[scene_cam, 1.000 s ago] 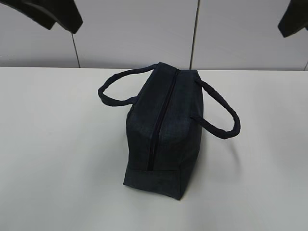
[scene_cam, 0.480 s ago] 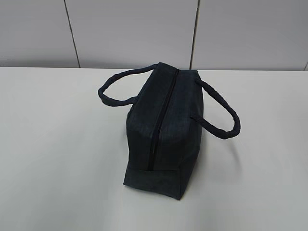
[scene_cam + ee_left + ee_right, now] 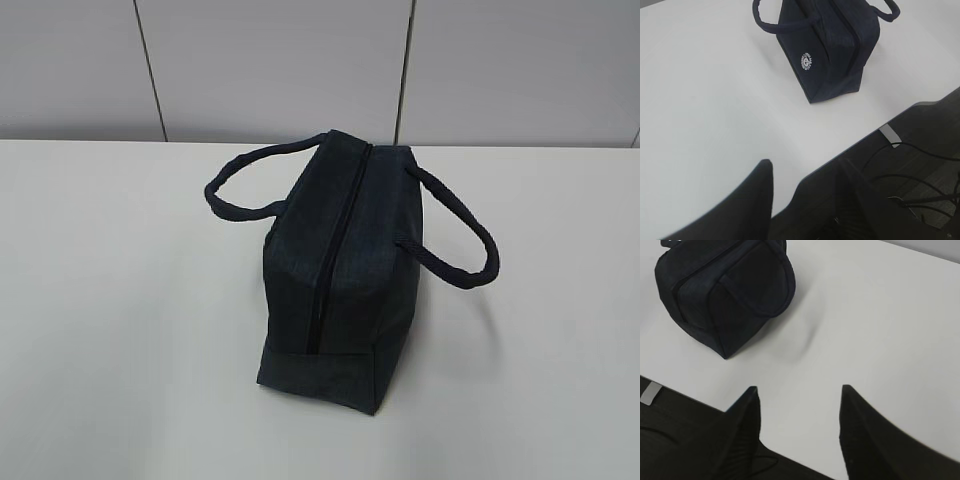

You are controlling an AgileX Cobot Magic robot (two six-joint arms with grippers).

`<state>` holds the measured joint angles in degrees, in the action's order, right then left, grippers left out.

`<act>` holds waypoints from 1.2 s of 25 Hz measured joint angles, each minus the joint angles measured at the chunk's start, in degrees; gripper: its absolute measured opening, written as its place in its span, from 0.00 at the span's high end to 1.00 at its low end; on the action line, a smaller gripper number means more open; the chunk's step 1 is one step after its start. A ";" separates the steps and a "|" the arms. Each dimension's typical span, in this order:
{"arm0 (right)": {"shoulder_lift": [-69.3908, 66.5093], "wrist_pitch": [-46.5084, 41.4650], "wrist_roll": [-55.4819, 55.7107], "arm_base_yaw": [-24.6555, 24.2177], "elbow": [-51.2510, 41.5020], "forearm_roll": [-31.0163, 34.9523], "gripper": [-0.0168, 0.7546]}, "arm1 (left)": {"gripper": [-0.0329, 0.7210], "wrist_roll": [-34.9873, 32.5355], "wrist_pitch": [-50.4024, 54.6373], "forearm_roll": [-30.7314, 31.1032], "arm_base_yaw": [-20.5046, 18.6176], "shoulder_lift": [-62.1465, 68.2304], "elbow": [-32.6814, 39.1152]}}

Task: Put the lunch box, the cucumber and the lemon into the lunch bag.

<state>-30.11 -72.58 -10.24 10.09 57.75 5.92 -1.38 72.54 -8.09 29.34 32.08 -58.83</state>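
Navy fabric, closed by a black zipper (image 3: 333, 250) along its top, makes up the lunch bag (image 3: 340, 280), which stands upright at the middle of the exterior view on the pale surface (image 3: 120, 330), its 2 loop handles (image 3: 245, 185) drooping to left and right. Its long axis runs from the lower middle of that frame toward the upper middle, tilted slightly rightward, with the near end panel facing the camera. In the left wrist view the bag sits at the top centre, showing a round white logo (image 3: 807, 61) on 1 side; in the right wrist view it lies at the upper left. The lunch box, cucumber and lemon appear in no view, and the zipper looks fully shut, so it cannot be told whether they are already inside. The left tool (image 3: 805, 192) hangs at the bottom of its own view, well apart from the bag and near the surface edge, its jaws standing apart with nothing between them. The right tool (image 3: 800, 410) likewise stands wide and empty, far from the bag. The likely risks from here: a pull on the zipper could drag or topple the soft bag if the other tool does not brace it, and a low approach could snag a drooping handle.
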 joint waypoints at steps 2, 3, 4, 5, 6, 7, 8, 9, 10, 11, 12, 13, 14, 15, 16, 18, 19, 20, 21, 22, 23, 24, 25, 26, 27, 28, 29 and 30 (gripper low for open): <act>4.59 -0.05 0.00 0.00 -2.48 0.81 0.48 | 0.59 -0.23 0.00 0.00 0.00 -4.97 2.99; 6.51 -0.05 0.00 0.00 -3.78 1.06 0.48 | 0.59 -0.21 0.00 0.00 0.00 -7.38 4.67; 8.80 -0.14 0.00 0.00 -5.07 1.21 0.48 | 0.59 -0.31 -0.14 0.00 0.00 -9.34 6.34; 11.07 -0.14 0.00 0.00 -6.14 1.30 0.48 | 0.59 -0.31 -0.43 0.00 0.00 -11.70 7.79; 13.32 -0.18 0.00 0.00 -7.41 1.40 0.48 | 0.59 -0.44 -0.73 0.00 0.00 -14.07 9.51; 15.11 -0.18 0.00 0.00 -8.74 1.35 0.48 | 0.59 -0.65 -1.04 0.00 0.00 -16.02 11.19; 17.23 -0.01 0.00 0.00 -9.90 1.44 0.48 | 0.59 -0.96 -1.53 0.00 0.00 -18.36 12.61; 19.28 0.11 0.00 0.00 -11.32 1.44 0.48 | 0.59 -1.20 -1.84 0.00 0.00 -20.62 14.23; 20.97 0.53 0.00 0.00 -12.78 1.44 0.48 | 0.59 -1.52 -1.93 0.00 0.00 -22.82 15.80; 22.96 0.96 0.00 0.00 -14.35 1.44 0.48 | 0.59 -1.66 -1.93 0.30 0.00 -24.56 17.09; 24.89 1.35 0.00 0.00 -15.79 1.15 0.48 | 0.59 -1.76 -1.93 0.51 0.00 -26.55 18.61; 26.78 1.94 0.00 0.00 -17.60 0.63 0.48 | 0.59 -1.80 -1.93 0.72 0.00 -28.41 20.05; 28.31 2.37 0.00 0.00 -19.38 0.36 0.48 | 0.60 -1.80 -1.93 0.94 0.00 -30.13 21.43; 29.89 2.76 0.00 0.00 -20.83 -0.19 0.48 | 0.60 -1.80 -1.93 1.04 0.00 -31.26 22.52; 30.82 2.80 0.00 0.00 -22.47 -0.98 0.48 | 0.60 -1.89 -1.65 1.04 0.00 -31.39 23.61; 31.08 3.30 0.00 0.00 -25.59 -2.36 0.48 | 0.60 -1.89 -1.65 1.43 0.00 -31.39 25.49; 31.08 3.59 0.00 0.00 -26.96 -3.27 0.48 | 0.60 -1.93 -1.76 1.43 0.00 -31.39 26.46; 31.08 4.20 0.18 0.00 -28.15 -3.68 0.48 | 0.60 -1.93 -1.75 1.54 0.00 -31.39 26.98; 31.08 5.01 0.48 0.00 -28.85 -3.76 0.48 | 0.60 -2.02 -1.86 1.74 0.00 -31.39 27.08; 31.08 5.44 0.61 0.00 -29.12 -3.76 0.48 | 0.60 -2.02 -1.97 1.99 0.00 -31.39 27.22; 31.08 5.56 0.90 0.00 -29.22 -3.76 0.48 | 0.61 -2.02 -2.25 2.35 0.00 -31.39 27.24; 31.08 5.66 0.90 0.00 -29.24 -3.76 0.48 | 0.61 -2.02 -2.51 2.90 0.00 -31.39 27.35; 31.12 5.66 0.90 0.00 -29.24 -3.76 0.48 | 0.62 -2.02 -2.89 3.56 0.00 -31.39 27.35; 31.12 5.78 0.98 0.00 -29.24 -3.50 0.48 | 0.62 -2.02 -3.61 4.17 0.00 -31.39 27.50; 31.12 5.78 0.98 0.00 -29.33 -2.99 0.48 | 0.62 -2.02 -4.57 4.73 0.00 -31.39 27.79; 31.12 5.87 0.98 0.00 -29.33 -2.13 0.48 | 0.62 -2.02 -5.79 4.94 0.00 -31.39 28.42; 31.12 5.87 0.98 0.00 -29.33 -1.08 0.48 | 0.62 -2.02 -7.18 4.98 0.00 -31.39 28.99; 31.12 5.90 0.98 0.00 -29.33 -0.31 0.48 | 0.62 -2.02 -7.79 4.98 0.00 -31.39 29.46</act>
<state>1.00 -66.68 -9.26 10.09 28.42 5.61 -3.40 64.75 -3.11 29.34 0.69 -29.37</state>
